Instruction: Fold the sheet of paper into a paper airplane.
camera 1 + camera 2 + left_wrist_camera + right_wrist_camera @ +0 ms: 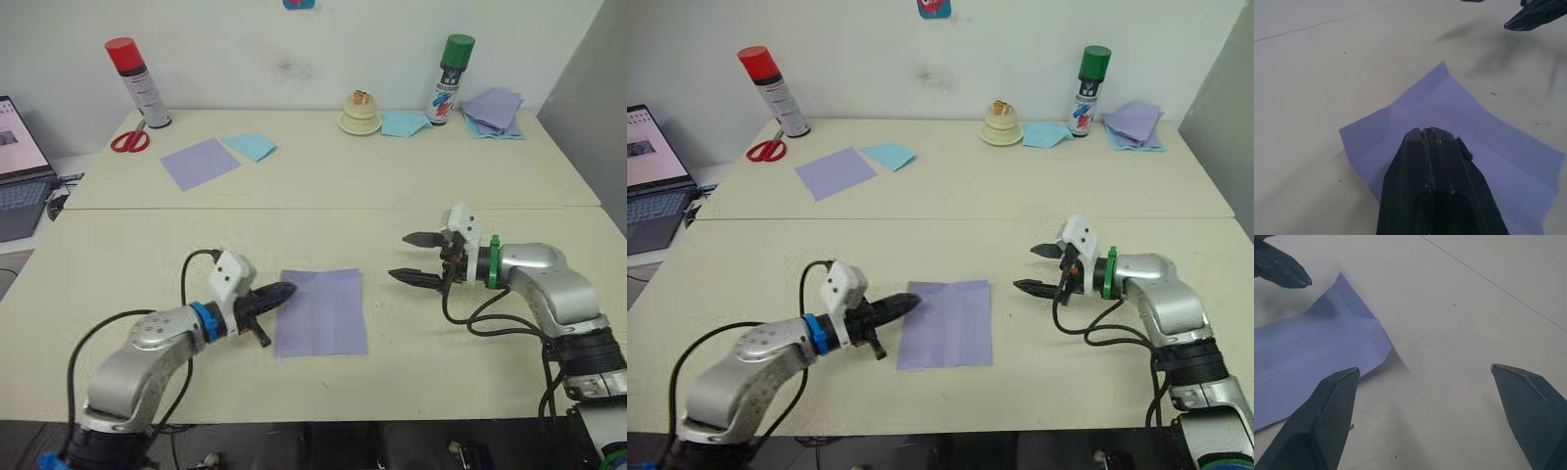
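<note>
Two pale wooden tables (147, 294) pushed together, creased lavender sheet of paper (323, 311) lying flat on the near one, still unfolded.

Left gripper (279, 292) has its two black fingers pressed together, tips hovering over the sheet's left edge. Right gripper (416, 257) sits just right of the sheet, fingers wide apart, holding nothing. Far table: two spray cans, one red-capped (137, 83), one green-capped (451, 78), labels unreadable, plus one pair of red-handled scissors (130, 140).
</note>
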